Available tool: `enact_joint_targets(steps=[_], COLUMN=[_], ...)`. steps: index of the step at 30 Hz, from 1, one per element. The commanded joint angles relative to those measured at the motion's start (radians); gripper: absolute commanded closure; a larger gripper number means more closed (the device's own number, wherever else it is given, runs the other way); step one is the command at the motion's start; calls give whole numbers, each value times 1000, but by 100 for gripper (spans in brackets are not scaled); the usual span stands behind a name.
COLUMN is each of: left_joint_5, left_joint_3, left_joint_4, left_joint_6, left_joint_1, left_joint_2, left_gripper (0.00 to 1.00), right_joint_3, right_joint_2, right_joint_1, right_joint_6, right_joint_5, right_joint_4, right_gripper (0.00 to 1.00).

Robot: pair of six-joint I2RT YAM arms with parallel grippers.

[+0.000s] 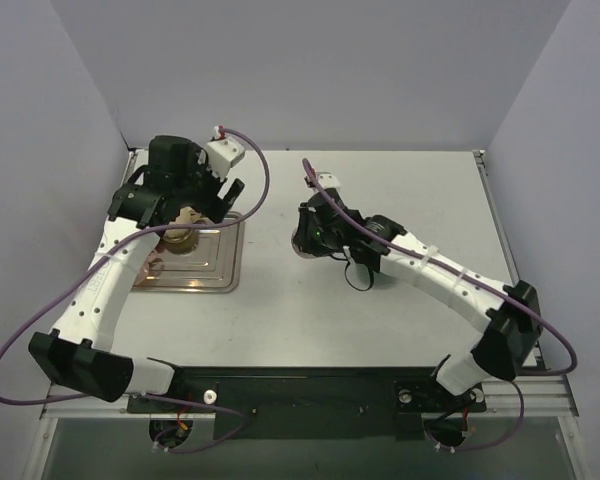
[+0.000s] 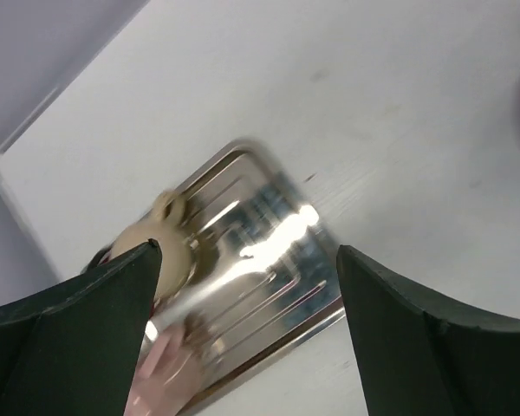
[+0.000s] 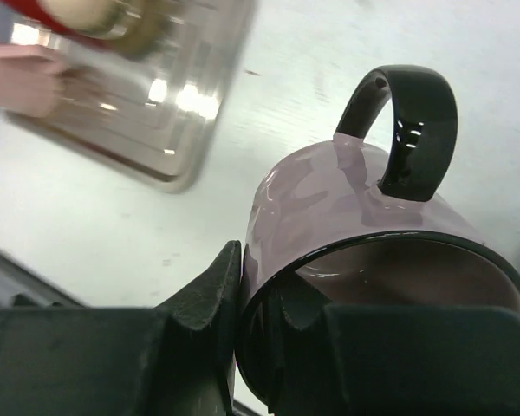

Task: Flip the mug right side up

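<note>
The mug is being held at mid-table, just right of the tray. The right gripper is clamping its rim, one finger inside. The left gripper is hovering over the tray, spread wide.

On the left half of my white worktop a shiny metal tray lies flat. A beige rounded thing sits in its far left part, and a pale pink item lies at its left edge. I cannot tell what either is.
</note>
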Motion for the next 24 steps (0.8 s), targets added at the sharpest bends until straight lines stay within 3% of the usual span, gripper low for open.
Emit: enact_joint_targets(steps=[1, 9, 12, 17, 18, 19, 20, 24], left_joint_5=[-533, -540, -559, -514, -510, -512, -512, -521], left_joint_3=[-128, -213, -164, -162, -167, -188, -207, -245], left_joint_4=[-66, -81, -92, -78, -66, -52, -46, -78], left_joint_6=[341, 489, 492, 521, 532, 556, 596, 716], left_joint_1=[47, 281, 308, 318, 318, 318, 349, 370], left_joint_2=[12, 164, 271, 361, 368, 370, 376, 376], left_gripper=[7, 9, 15, 17, 17, 17, 17, 18], right_joint_3=[105, 175, 171, 169, 166, 165, 157, 142], right_joint_2=[158, 408, 436, 491, 488, 483, 464, 381], right_joint_1=[-42, -93, -102, -118, -118, -116, -113, -95], right_joint_6=[-83, -97, -93, -77, -71, -70, -70, -74], right_joint_5=[124, 99, 104, 42, 39, 38, 45, 102], right_joint_4=[-191, -250, -239, -239, -237, -239, -242, -267], right_gripper=[100, 100, 100, 100, 87, 81, 64, 41])
